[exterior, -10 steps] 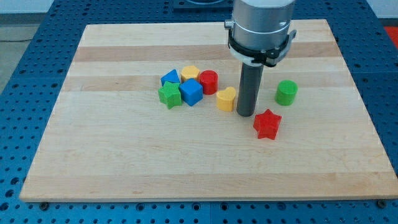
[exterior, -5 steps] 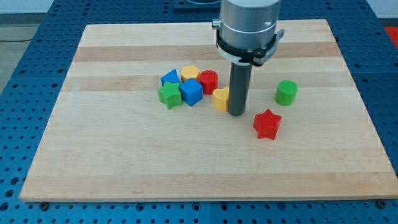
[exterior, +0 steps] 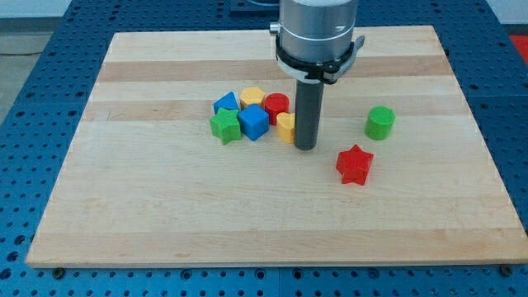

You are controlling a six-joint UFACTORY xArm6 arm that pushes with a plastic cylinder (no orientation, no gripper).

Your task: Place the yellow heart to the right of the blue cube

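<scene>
Since the push runs toward the view's left, order along that line is what matters: blue cube (exterior: 255, 123), then yellow heart (exterior: 285, 127), then my tip (exterior: 305, 147).

Left to right across the tabletop (exterior: 148, 206):
- green star (exterior: 224, 126) at the cluster's left edge, touching the blue cube or just beside it.
- second blue block (exterior: 225, 103), shape unclear, behind the green star.
- blue cube at the front middle of the cluster.
- yellow block (exterior: 252, 96), shape unclear, behind the blue cube.
- red cylinder (exterior: 276, 106) just behind the yellow heart.
- yellow heart just beside the blue cube on its right; a thin gap may remain, can't tell if they touch.
- my tip sits against the heart's right side; the rod hides part of the heart.
- red star (exterior: 355, 164) and green cylinder (exterior: 379, 122) lie well apart on the view's right, out of the way.

No hand on this rig, just the rod, so nothing to open or clamp.

Judgement: heart is close to its goal spot. Tip is on the correct side for a leftward nudge; any further push probably shoves the blue cube into the green star. Heart's long axis can't be read, too much is covered.
</scene>
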